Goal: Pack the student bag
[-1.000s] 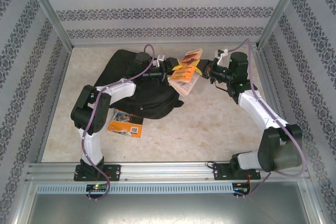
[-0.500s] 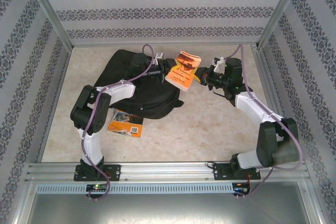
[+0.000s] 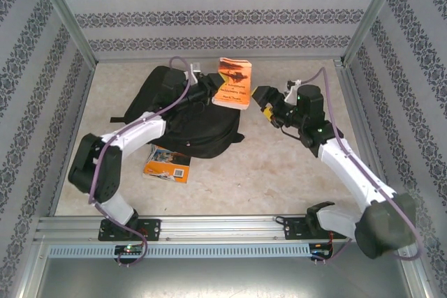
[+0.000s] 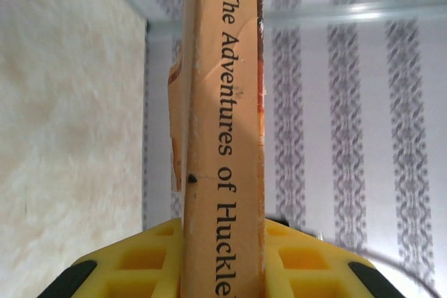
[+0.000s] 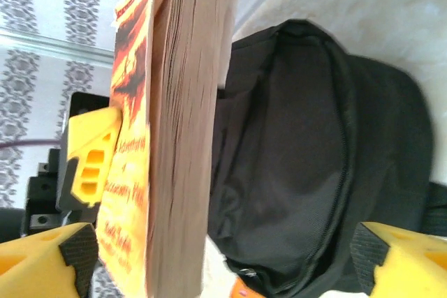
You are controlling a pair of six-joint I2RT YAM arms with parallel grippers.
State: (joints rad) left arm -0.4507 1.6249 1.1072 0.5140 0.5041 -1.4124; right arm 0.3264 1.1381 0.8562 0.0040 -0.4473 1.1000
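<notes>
Your left gripper (image 3: 211,93) is closed narrow on a thick orange paperback book (image 3: 232,83) and holds it off the table at the far right side of the student bag (image 3: 174,120). The bag is a large black soft fabric backpack. It lies on the beige stone-patterned table (image 3: 279,165), left of centre and toward the far side.

In the left wrist view, the book's tan spine runs up between the two yellow fingers (image 4: 140,266), which press on it from either side. "The Adventures of Huckle" is printed along the spine.

Your right gripper (image 3: 267,102) sits just right of the book and apart from it. Its jaws are spread wide and hold nothing. In the right wrist view, its black-padded yellow fingertips (image 5: 73,259) stand at the two lower corners. The book's page edge and orange cover rise beyond them without touching them.

In that same view the bag is zipped shut behind the book, with the zipper running in a curve along the black fabric.

A flat orange and blue paperback (image 3: 167,165) lies on the table at the bag's near edge, partly tucked under it.
</notes>
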